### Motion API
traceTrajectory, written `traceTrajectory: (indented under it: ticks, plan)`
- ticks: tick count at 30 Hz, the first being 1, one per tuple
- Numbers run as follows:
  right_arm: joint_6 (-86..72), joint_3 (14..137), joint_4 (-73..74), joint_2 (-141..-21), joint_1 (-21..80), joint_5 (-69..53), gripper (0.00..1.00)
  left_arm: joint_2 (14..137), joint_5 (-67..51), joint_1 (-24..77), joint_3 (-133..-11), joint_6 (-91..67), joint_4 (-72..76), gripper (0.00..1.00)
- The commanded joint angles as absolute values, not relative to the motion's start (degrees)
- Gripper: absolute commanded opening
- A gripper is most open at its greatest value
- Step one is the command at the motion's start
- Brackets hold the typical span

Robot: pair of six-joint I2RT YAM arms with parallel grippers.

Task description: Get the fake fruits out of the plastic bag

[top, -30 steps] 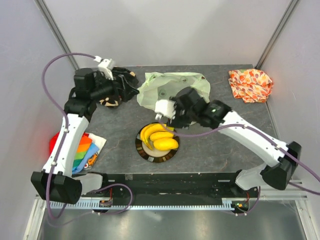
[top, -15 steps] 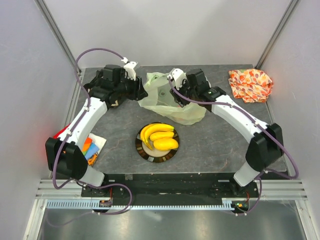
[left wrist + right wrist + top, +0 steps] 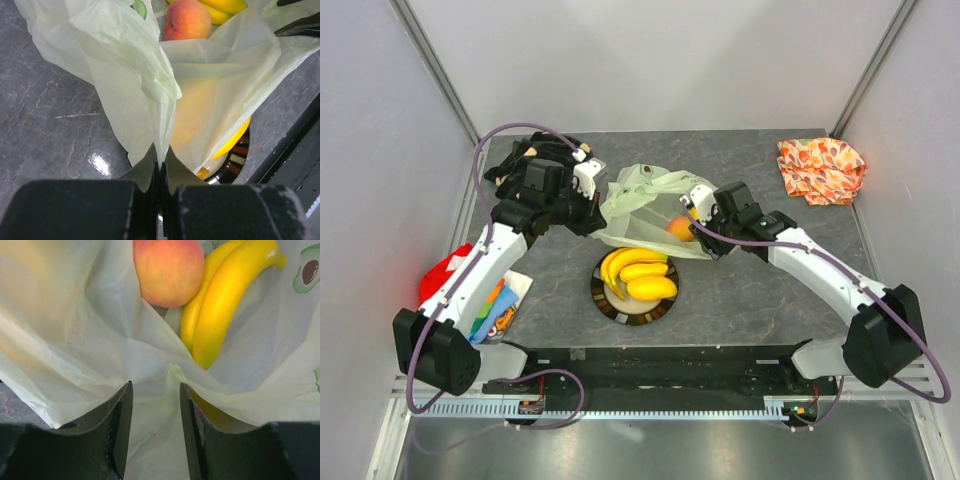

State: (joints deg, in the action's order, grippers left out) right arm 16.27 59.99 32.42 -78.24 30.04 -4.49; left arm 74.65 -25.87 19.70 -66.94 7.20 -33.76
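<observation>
The pale yellow-green plastic bag (image 3: 642, 205) is stretched between my two grippers behind the plate (image 3: 604, 300). My left gripper (image 3: 598, 218) is shut on the bag's left edge, and the left wrist view shows the film pinched in the tips (image 3: 160, 151). My right gripper (image 3: 698, 222) is at the bag's right side. Its jaws (image 3: 156, 387) stand apart with loose film between them. Inside the bag lie a peach (image 3: 168, 271) (image 3: 187, 20) (image 3: 680, 229) and a banana bunch (image 3: 225, 300). A banana bunch (image 3: 620, 265) and two yellow oval fruits (image 3: 651, 288) rest on the plate.
An orange leaf-patterned cloth (image 3: 822, 170) lies at the back right corner. Coloured flat items (image 3: 492, 305) and a red object (image 3: 440, 280) sit at the left table edge. A dark bundle (image 3: 515, 160) lies behind the left arm. Both arms flank the bag.
My left gripper came in from the left and closed on the bag's edge. The right gripper narrowed and moved to the bag's right side. The bag now stands raised with the peach showing.
</observation>
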Motion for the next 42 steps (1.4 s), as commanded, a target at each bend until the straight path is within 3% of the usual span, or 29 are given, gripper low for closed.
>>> traceTrajectory:
  ticks: [1,9,18,25,31,42]
  plan:
    - [18.01,64.49,31.91,-82.25,29.97,-3.95,0.5,75.84,-27.77,19.51,-68.63,12.13,-33.14,0.02]
    - [18.2,81.18,27.77,-97.1,29.71,1.65,0.51,82.7,-27.77,19.6,-76.71,10.29,-31.03,0.02]
    - [11.78,90.6,30.84,-110.38,24.97,4.92,0.49,85.95,-27.86,19.6,-80.77,9.93,-30.5,0.02]
    - [11.25,95.36,41.13,-119.0,24.87,5.8,0.59,87.01,-27.77,19.86,-80.95,9.49,-29.8,0.02]
    - [12.3,95.1,40.35,-116.73,24.87,0.72,0.3,88.42,-27.69,20.39,-82.09,8.88,-29.01,0.02]
    - [10.73,96.15,30.76,-101.87,21.28,-23.27,0.28,95.09,-26.81,20.83,-91.92,3.78,-26.19,0.02]
